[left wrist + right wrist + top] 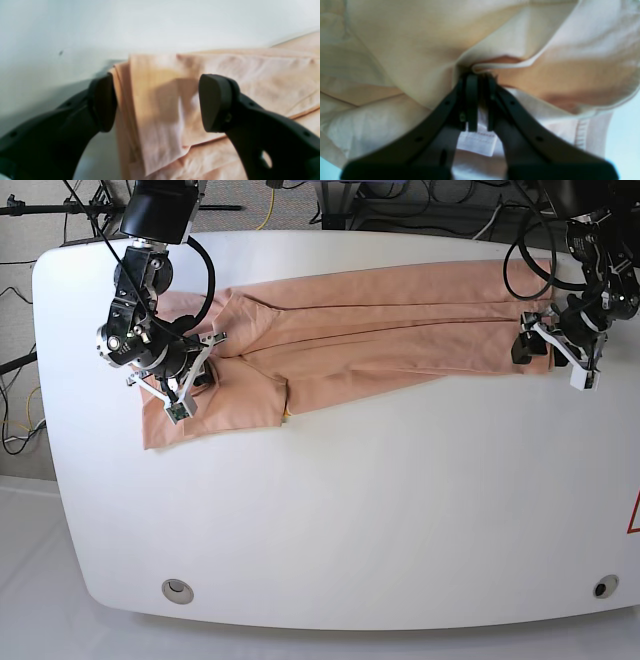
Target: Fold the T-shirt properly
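T-shirt [360, 330] lies lengthwise between arms; left gripper [157, 102] spread wide, straddling its end; right gripper [480, 100] pinches the opposite end.

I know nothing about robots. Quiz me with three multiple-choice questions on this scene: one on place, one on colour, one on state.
1. Where does the T-shirt lie?
A. on the white table
B. on the floor
C. over a chair

2. What colour is it?
A. blue
B. salmon-pink
C. green

3. How does the left tool stand?
A. shut on cloth
B. open around the shirt's edge
C. out of view

Answers: 1 A, it is stretched across the tabletop. 2 B, all views show pink cloth. 3 B, its fingers stand apart either side of the folded edge.
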Controlling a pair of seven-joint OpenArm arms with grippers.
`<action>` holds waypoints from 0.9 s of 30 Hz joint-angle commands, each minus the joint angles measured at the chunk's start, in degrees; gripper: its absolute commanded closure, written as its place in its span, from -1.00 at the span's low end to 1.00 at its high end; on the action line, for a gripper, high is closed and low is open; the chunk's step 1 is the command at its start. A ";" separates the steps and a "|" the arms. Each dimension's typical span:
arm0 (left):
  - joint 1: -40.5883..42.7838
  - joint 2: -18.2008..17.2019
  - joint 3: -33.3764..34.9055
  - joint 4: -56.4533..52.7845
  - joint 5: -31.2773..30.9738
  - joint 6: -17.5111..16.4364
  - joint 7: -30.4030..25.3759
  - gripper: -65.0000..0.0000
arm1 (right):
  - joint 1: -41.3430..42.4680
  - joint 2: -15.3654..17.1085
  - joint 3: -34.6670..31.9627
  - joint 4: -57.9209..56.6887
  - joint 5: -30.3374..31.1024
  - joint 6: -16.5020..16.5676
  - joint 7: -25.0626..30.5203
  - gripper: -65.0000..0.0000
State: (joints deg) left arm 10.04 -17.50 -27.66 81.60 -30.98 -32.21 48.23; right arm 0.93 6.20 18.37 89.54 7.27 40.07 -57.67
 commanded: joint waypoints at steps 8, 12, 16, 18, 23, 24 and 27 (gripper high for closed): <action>-0.33 0.58 -0.23 1.58 0.57 0.03 0.96 -0.16 | 0.64 0.23 -0.10 0.42 -0.73 -0.07 -1.04 0.87; -0.41 0.87 -0.72 1.56 0.54 0.03 0.98 0.04 | 0.62 0.21 -0.07 0.49 -0.73 -0.07 -0.99 0.86; -0.02 1.12 -1.02 1.33 0.56 0.57 -0.08 0.29 | 0.67 0.32 0.05 0.53 -0.85 -0.07 -0.79 0.86; 0.06 1.14 -1.15 1.30 0.57 0.55 -0.26 0.39 | 0.66 0.34 0.08 0.54 -0.80 -0.07 -0.76 0.86; 0.19 1.30 -1.57 1.42 0.61 0.56 -0.79 0.64 | 0.69 0.35 0.03 0.56 -0.85 -0.07 -0.82 0.87; 0.21 1.31 -1.63 1.47 0.64 0.56 -0.87 0.68 | 0.70 0.35 0.05 0.55 -0.84 -0.07 -0.82 0.87; 0.47 1.09 -2.27 2.45 0.54 0.61 -1.16 0.75 | 0.73 0.25 -0.06 0.59 -0.74 -0.07 -0.87 0.87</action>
State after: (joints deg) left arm 10.50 -15.42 -28.99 82.35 -30.28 -31.57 47.90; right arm 1.06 6.20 18.31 89.54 7.25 40.07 -57.71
